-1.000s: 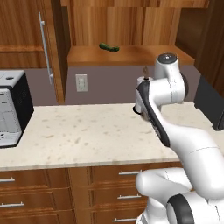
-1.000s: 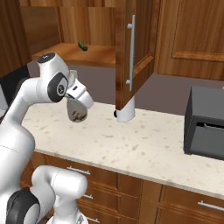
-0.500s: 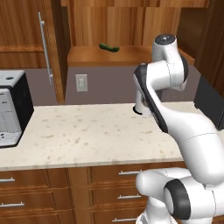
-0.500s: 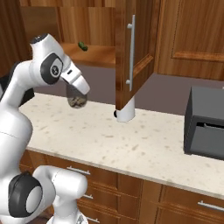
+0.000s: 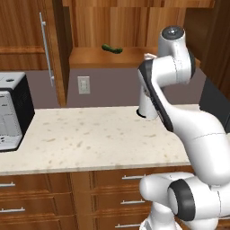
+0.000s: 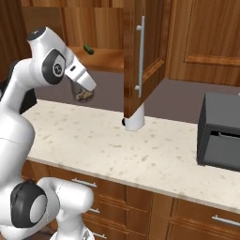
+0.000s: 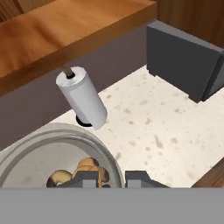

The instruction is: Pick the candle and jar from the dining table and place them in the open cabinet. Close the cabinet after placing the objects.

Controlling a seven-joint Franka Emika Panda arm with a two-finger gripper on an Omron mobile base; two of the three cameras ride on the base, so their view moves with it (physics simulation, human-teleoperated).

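The fingers (image 6: 85, 95) pinch the jar (image 6: 83, 95) and hold it above the worktop (image 6: 140, 145), left of the paper roll (image 6: 135, 117), below the open cabinet (image 6: 143, 51) shelf.

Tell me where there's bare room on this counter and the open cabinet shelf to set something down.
Counter: wide bare stretch between the white appliance and the paper-towel roll; another between the roll and the dark box. Cabinet shelf: bare either side of the small green thing. Tightest around the roll, under the open door.
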